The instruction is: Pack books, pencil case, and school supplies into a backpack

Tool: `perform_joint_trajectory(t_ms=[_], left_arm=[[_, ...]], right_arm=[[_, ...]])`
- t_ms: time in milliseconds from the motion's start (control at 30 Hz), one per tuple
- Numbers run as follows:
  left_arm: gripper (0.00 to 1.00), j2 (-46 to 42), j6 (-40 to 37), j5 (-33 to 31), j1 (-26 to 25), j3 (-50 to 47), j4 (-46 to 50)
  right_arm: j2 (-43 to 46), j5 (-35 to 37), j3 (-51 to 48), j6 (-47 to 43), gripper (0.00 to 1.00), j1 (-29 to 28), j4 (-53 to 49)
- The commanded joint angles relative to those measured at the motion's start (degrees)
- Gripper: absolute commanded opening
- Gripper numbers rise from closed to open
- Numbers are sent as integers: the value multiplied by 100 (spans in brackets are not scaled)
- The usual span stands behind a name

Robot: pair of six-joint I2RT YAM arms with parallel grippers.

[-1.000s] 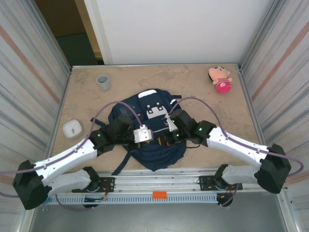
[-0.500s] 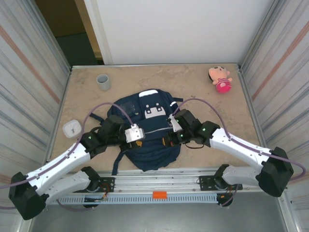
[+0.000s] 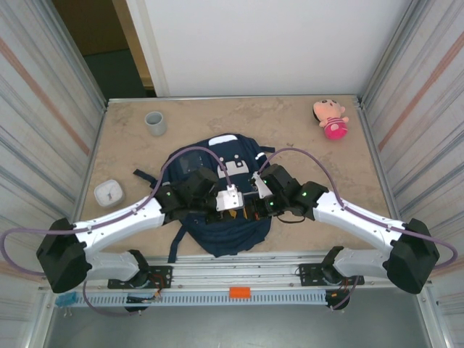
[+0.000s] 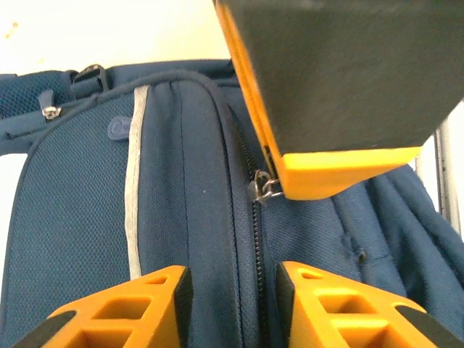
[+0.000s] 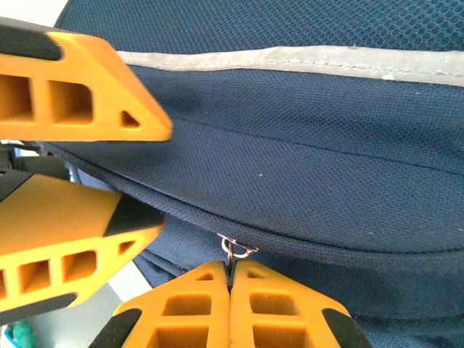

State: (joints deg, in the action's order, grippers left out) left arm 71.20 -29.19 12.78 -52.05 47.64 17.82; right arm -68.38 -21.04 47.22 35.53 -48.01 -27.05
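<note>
Subject item: the backpack (image 3: 221,235) lies flat at the middle of the table, front face up, between the two arms. Its long axis runs near to far. The top end, with the white patches (image 3: 230,161), points to the far side. The bottom end lies close to the near rail, and dark straps (image 3: 175,245) trail off on the left.

Right gripper (image 5: 230,279): fingers pressed together, pinching the small metal zip pull (image 5: 236,249) on the upper face of the bag. The hold is at the ring only; no fabric appears caught.

Left gripper (image 4: 232,279): jaws apart, holding nothing. One finger sits on each side of the zip line (image 4: 254,239), low over the cloth and just short of the pull.

Assessment: the zip reads as closed along the length seen, so the compartment is not yet open for packing. The pinch on the pull is placed for dragging the slider along the track. The straddling left fingers are probably there to pin the cloth so that the bag does not slide with the pull.

Risk: the pull is small and could slip from the pads.
</note>
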Motion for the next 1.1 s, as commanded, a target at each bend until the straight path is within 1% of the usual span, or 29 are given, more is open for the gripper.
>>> perform_joint_trajectory(t_ms=[0,33,67,200,233,300,367,433,533,600,633,700,800,900,1000,1067], left_arm=[[34,-81,-22,-282,-14,-34,-156],[32,-129,-61,-328,-8,-84,-129],[28,-217,-86,-368,13,-144,-96],[6,-750,-87,-421,247,-468,60],[3,-886,-110,-443,320,-544,124],[3,-1204,-280,-455,468,-685,432],[3,-1487,-428,-543,608,-791,746],[5,-1739,-553,-547,744,-905,944],[13,-1999,-666,-557,810,-988,1060],[20,-2049,-581,-394,811,-953,1007],[25,-2029,-496,-203,811,-908,961],[32,-1910,-315,156,794,-785,830],[42,-1559,53,461,678,-620,440],[46,-1183,156,459,462,-515,113],[49,-807,75,410,239,-408,-106],[49,-568,62,321,151,-321,-233]], right_arm=[[234,-137,-60,16,0,-1,83],[268,-167,-85,13,0,40,83],[305,-194,-114,0,0,98,77],[462,-201,-243,-61,0,306,-25],[472,-151,-247,-78,0,351,-108],[426,65,-164,-130,0,360,-411],[340,116,-69,-151,0,293,-523],[251,104,-38,-97,0,137,-350],[17,-91,21,48,0,-111,135],[-176,-73,166,47,0,-238,149],[-265,-55,254,26,0,-280,131],[-367,-64,355,-1,0,-327,146],[-381,-92,383,-8,0,-340,169],[-318,-82,356,-2,0,-324,138],[-224,-42,318,-2,0,-318,105],[-169,-32,283,11,0,-298,107]])
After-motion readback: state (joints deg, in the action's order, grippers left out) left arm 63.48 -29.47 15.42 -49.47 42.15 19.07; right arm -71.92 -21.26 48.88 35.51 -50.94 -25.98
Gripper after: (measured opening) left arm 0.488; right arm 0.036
